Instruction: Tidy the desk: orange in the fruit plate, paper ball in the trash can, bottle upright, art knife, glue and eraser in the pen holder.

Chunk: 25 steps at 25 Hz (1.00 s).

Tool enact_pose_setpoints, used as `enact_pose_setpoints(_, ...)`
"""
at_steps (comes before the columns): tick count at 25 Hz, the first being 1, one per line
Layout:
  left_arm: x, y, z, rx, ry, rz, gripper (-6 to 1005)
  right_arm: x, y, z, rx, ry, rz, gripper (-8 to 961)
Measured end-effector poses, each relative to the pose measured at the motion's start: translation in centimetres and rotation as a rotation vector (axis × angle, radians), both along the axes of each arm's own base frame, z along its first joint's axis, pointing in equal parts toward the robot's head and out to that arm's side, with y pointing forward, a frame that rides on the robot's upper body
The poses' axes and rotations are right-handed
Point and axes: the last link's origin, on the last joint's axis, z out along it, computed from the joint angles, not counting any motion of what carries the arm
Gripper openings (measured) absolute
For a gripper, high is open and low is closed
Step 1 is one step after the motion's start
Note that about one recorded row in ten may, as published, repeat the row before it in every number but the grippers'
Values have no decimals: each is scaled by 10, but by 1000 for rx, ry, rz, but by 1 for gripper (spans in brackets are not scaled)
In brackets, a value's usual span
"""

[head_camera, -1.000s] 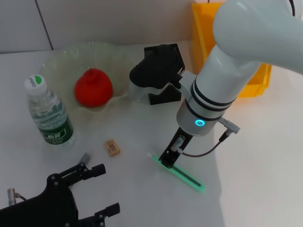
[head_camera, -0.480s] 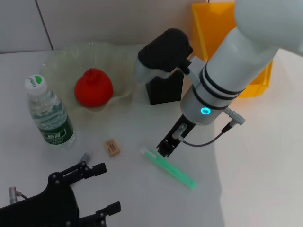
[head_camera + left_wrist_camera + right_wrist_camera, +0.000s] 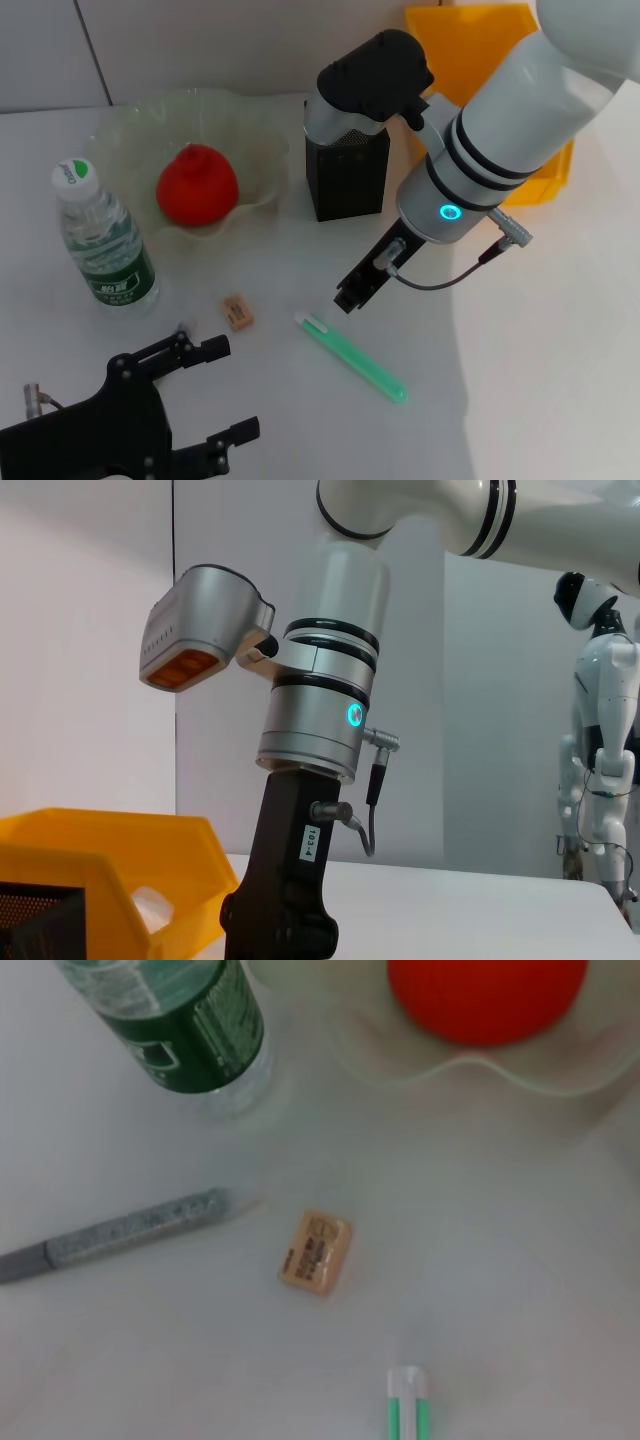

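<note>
White table (image 3: 560, 380) with a pale wall behind, pretty plain setup. Right claw (image 3: 350, 298) hung just above the table near the middle of the frame, right by the capped end of the green stick (image 3: 352, 345) (art knife or glue, I honestly couldn't tell which). It wasn't holding anything, and whether its fingers were apart or together I couldn't tell. Left claw (image 3: 205, 395) sat parked at the lower left with its fingers spread apart and nothing between them.

My guess is the green stick was the step in hand. To do it well I'd line the fingers up across the stick's narrow width, come straight down near its middle so it doesn't tip when lifted, then carry it to the black pen holder (image 3: 347, 180) at upper centre and drop it in end-first.

Containers: the clear fruit plate (image 3: 130, 130) at the upper left already had the orange (image 3: 197, 184) in it. Couldn't see inside the pen holder, the arm covered the top. The yellow bin (image 3: 470, 45) at the upper right was mostly hidden too, so no idea about the paper ball.

Bottle (image 3: 103, 240) stood upright on the left. Eraser (image 3: 237, 311) lay loose on the table left of the stick, and a grey pen-like thing (image 3: 125, 1228) lay near it.
</note>
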Motion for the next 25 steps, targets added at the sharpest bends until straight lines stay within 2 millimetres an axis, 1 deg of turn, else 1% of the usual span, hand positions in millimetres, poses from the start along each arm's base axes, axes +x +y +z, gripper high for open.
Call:
enact_pose_setpoints(4, 0, 1, 0, 0, 0, 1, 774, -4, 1, -4, -9, -10, 13, 229)
enact_pose_setpoints(5, 1, 3, -2, -4, -3, 2, 774, -5, 1, -8, -20, -27, 22, 267)
enact_pose_setpoints(13, 2, 6, -3, -3, 4, 4, 774, -10, 0, -21, -31, -57, 64, 340)
enact_pose_setpoints(21, 2, 7, -2, -1, 4, 3, 773, -12, 0, -26, -37, -69, 66, 415)
enact_pose_setpoints(25, 2, 7, -3, -3, 6, 3, 773, -13, -4, -31, -27, -83, 53, 454)
